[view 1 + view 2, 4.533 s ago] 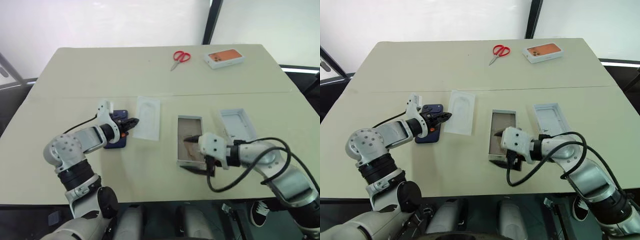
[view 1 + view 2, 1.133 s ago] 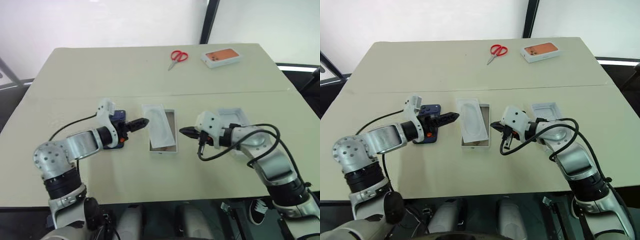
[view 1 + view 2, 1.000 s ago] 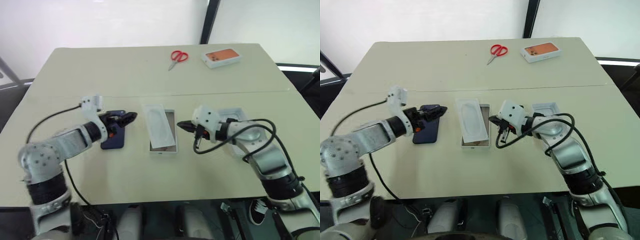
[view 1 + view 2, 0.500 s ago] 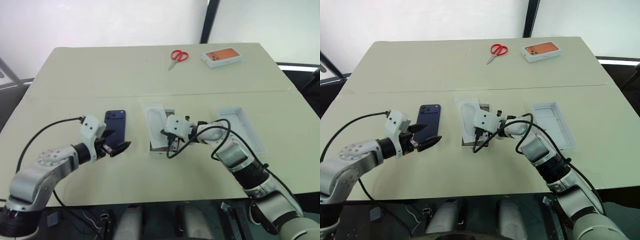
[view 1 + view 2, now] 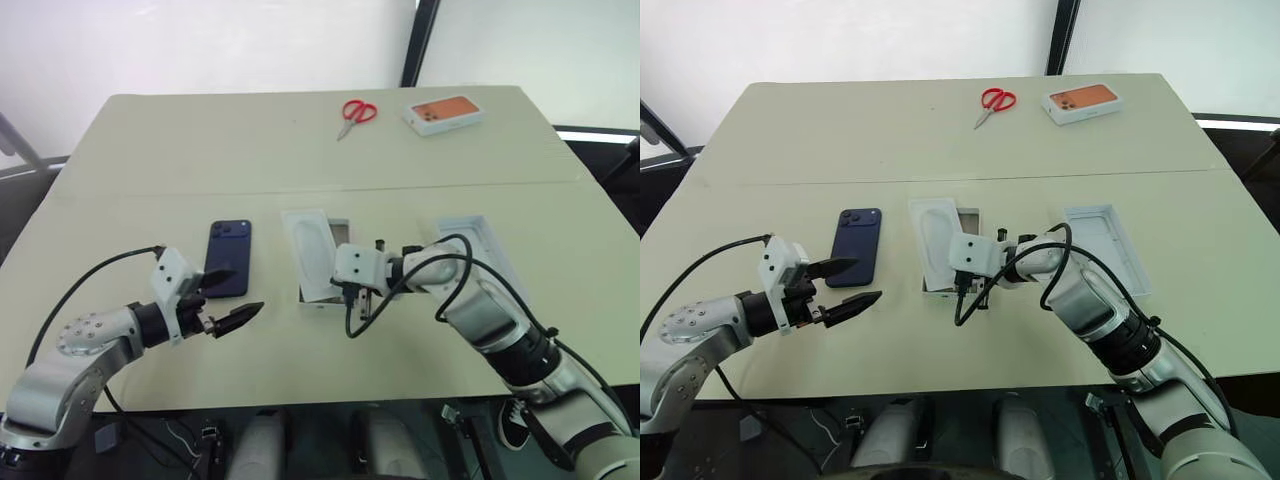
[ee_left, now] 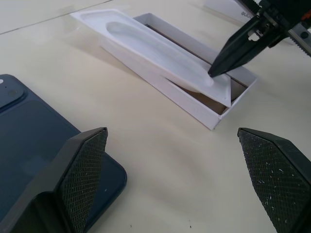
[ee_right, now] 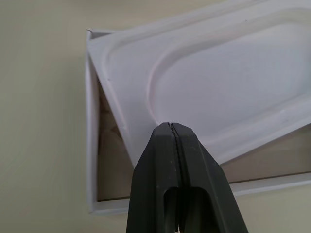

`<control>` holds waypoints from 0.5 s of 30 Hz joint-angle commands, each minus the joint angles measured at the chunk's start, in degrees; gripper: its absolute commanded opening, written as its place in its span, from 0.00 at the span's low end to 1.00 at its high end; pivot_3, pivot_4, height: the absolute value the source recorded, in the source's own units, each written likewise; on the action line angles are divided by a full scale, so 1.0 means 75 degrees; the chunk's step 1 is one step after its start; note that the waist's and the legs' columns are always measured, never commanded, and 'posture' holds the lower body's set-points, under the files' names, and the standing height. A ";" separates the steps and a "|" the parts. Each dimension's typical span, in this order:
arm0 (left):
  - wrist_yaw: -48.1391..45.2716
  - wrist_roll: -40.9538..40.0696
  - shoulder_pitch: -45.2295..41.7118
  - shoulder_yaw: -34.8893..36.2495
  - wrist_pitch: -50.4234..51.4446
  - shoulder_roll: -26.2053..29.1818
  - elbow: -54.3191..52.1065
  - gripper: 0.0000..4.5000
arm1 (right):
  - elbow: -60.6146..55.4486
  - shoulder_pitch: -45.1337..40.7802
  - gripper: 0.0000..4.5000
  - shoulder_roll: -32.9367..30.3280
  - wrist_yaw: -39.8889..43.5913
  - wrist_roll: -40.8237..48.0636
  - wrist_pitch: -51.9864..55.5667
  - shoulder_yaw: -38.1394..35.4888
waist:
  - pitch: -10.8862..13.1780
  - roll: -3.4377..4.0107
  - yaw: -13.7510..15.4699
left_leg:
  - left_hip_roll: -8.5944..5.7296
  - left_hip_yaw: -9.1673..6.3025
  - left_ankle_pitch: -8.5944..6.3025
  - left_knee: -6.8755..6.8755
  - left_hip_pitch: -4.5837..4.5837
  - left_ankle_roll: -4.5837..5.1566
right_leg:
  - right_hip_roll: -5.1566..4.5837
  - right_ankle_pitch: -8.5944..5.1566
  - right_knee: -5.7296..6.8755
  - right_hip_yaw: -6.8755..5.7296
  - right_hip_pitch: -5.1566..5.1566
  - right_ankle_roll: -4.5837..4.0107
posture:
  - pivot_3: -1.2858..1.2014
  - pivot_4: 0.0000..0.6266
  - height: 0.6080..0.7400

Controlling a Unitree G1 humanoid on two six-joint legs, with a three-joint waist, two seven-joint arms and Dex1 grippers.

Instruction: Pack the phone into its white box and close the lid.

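The phone [image 5: 856,259] lies flat on the table, long axis running twelve to six, well left of the white box [image 5: 979,255]; the left gripper [image 5: 846,283], jaws spread and empty, hovers just at its five o'clock, nearer by far; the right gripper [image 6: 226,57], clenched, tips touching the insert tray [image 5: 938,243] lying skewed across the box.

**Silver arms, black fingers**

Both arms are built of rounded silver-grey shells joined by black ribbed collars. A white blocky wrist housing sits behind each end effector, left [image 5: 840,285] and right [image 7: 178,145]. Loose black cables loop alongside each forearm. The tapered black fingers [image 6: 80,170] carry cross-hatched pads.
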 commanded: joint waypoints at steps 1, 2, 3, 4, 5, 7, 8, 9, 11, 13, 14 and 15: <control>-0.0062 0.0062 -0.0026 0.0096 -0.0166 -0.0019 -0.0078 1.00 | -0.0314 -0.0251 0.00 0.0279 -0.0172 0.0199 0.0329 -0.0256 | 0.0000 0.0000 -0.0013 | 0.0000 0.0000 0.0000 -0.0001 0.0000 0.0000 | 0.0000 0.0000 0.0000 0.0000 -0.0001 0.0000 | 0.52 0.24 1.00; -0.0068 0.0079 -0.0017 0.0099 -0.0170 -0.0027 -0.0076 1.00 | -0.0201 -0.0355 0.00 0.0397 -0.0345 0.0170 0.0347 -0.0335 | 0.0000 0.0000 -0.0016 | 0.0001 0.0000 0.0000 -0.0001 0.0000 0.0000 | 0.0001 0.0000 0.0001 0.0000 -0.0001 0.0000 | 0.52 0.24 1.00; -0.0075 0.0092 -0.0007 0.0107 -0.0175 -0.0034 -0.0077 1.00 | -0.0075 -0.0459 0.00 0.0516 -0.0519 0.0136 0.0365 -0.0417 | 0.0000 0.0001 -0.0023 | 0.0001 0.0000 0.0000 -0.0001 0.0000 0.0000 | 0.0001 0.0000 0.0003 0.0000 -0.0002 0.0000 | 0.52 0.24 1.00; -0.0086 0.0089 0.0009 0.0131 -0.0176 -0.0041 -0.0078 1.00 | 0.0113 -0.0599 0.00 0.0686 -0.0741 0.0119 0.0428 -0.0545 | 0.0001 0.0001 -0.0029 | 0.0002 0.0000 0.0001 -0.0001 0.0000 -0.0001 | 0.0002 0.0000 0.0005 0.0001 -0.0004 0.0000 | 0.52 0.24 1.00; -0.0092 0.0084 0.0020 0.0151 -0.0174 -0.0048 -0.0080 1.00 | 0.0294 -0.0728 0.00 0.0837 -0.0933 0.0124 0.0499 -0.0663 | 0.0001 0.0001 -0.0027 | 0.0002 0.0001 0.0001 -0.0001 0.0000 -0.0002 | 0.0002 0.0000 0.0006 0.0002 -0.0006 0.0000 | 0.52 0.24 1.00; -0.0102 0.0073 0.0041 0.0190 -0.0178 -0.0055 -0.0084 1.00 | 0.0688 -0.0973 0.00 0.1095 -0.1278 0.0095 0.0559 -0.0812 | 0.0000 0.0001 -0.0018 | 0.0001 0.0001 0.0001 -0.0001 0.0000 -0.0003 | 0.0002 0.0000 0.0007 0.0001 -0.0007 0.0000 | 0.52 0.24 1.00; -0.0102 0.0070 0.0046 0.0201 -0.0181 -0.0059 -0.0085 1.00 | 0.0869 -0.1059 0.00 0.1185 -0.1416 0.0065 0.0553 -0.0838 | 0.0000 0.0001 -0.0015 | 0.0001 0.0001 0.0002 -0.0001 -0.0001 -0.0003 | 0.0002 0.0000 0.0006 0.0001 -0.0007 0.0000 | 0.52 0.24 1.00; -0.0098 0.0068 0.0049 0.0213 -0.0187 -0.0066 -0.0084 1.00 | 0.1134 -0.1169 0.00 0.1323 -0.1615 0.0019 0.0524 -0.0873 | 0.0000 0.0000 -0.0002 | 0.0000 0.0001 0.0001 -0.0002 -0.0001 -0.0003 | 0.0002 0.0000 0.0004 0.0001 -0.0008 0.0000 | 0.52 0.24 1.00; -0.0081 0.0071 0.0045 0.0215 -0.0203 -0.0087 -0.0082 1.00 | 0.1758 -0.1374 0.00 0.1673 -0.2103 -0.0080 0.0464 -0.0929 | 0.0000 0.0001 -0.0010 | -0.0001 0.0001 0.0001 -0.0004 -0.0002 -0.0003 | 0.0000 0.0000 0.0003 0.0001 -0.0007 0.0000 | 0.52 0.24 1.00; -0.0052 0.0081 0.0016 0.0188 -0.0217 -0.0120 -0.0080 1.00 | 0.2315 -0.1546 0.00 0.2016 -0.2479 -0.0132 0.0402 -0.0960 | 0.0000 0.0001 -0.0020 | 0.0000 0.0002 0.0002 -0.0004 -0.0001 -0.0004 | 0.0001 0.0001 0.0006 0.0002 -0.0010 0.0000 | 0.52 0.24 1.00; -0.0034 0.0086 -0.0004 0.0172 -0.0221 -0.0141 -0.0082 1.00 | 0.2480 -0.1597 0.00 0.2150 -0.2577 -0.0112 0.0393 -0.0981 | 0.0001 0.0002 -0.0023 | 0.0000 0.0003 0.0003 -0.0005 -0.0001 -0.0005 | 0.0001 0.0001 0.0008 0.0002 -0.0012 -0.0001 | 0.52 0.24 1.00; -0.0025 0.0092 -0.0017 0.0163 -0.0220 -0.0157 -0.0083 1.00 | 0.2573 -0.1627 0.00 0.2227 -0.2626 -0.0087 0.0385 -0.0995 | 0.0001 0.0002 -0.0026 | 0.0000 0.0003 0.0003 -0.0006 -0.0003 -0.0005 | 0.0001 0.0001 0.0009 0.0003 -0.0015 -0.0001 | 0.52 0.24 1.00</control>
